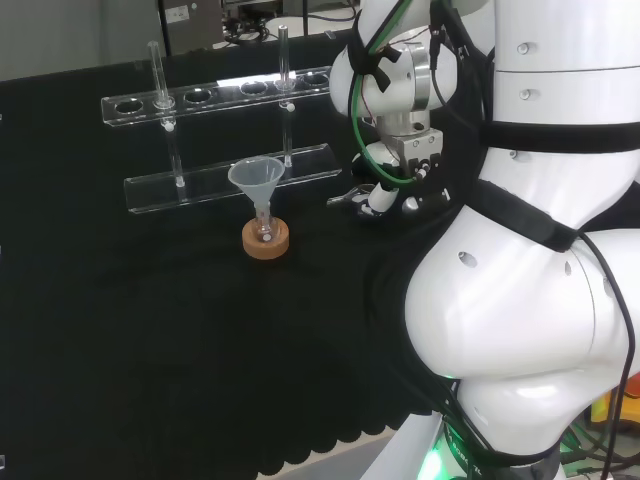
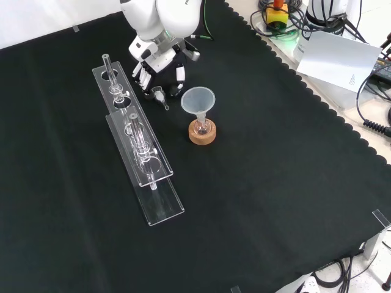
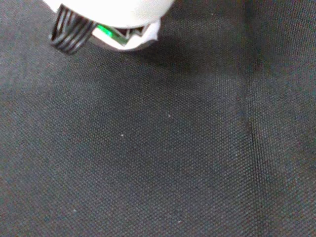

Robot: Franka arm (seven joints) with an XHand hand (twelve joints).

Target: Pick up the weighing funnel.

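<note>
So my hand (image 2: 160, 64) is down low over the black cloth (image 2: 275, 183), up near the top of the front view. It's open: fingers (image 2: 142, 75) pointing down and spread on one side, thumb on the other, nothing in it. The weighing funnel (image 2: 160, 96) is lying on the cloth right in the gap between them, just below my palm as the front view shows it. I can't tell whether any fingertip actually touches it; it's small, clear and hard to make out.

Just to its right in that view is the big funnel (image 2: 198, 99), mouth up, stem down in a little flask (image 2: 201, 127) sitting on a cork ring (image 2: 202, 137). That set is near the weighing funnel but apart from it.

On the left of the front view there's a long clear test tube rack (image 2: 142, 160), and the head view shows two glass tubes (image 1: 157, 70) upright in it.

Wrist view gives me cloth weave plus a blurry white bit of my hand with a bundle of black wires (image 3: 69, 37).
</note>
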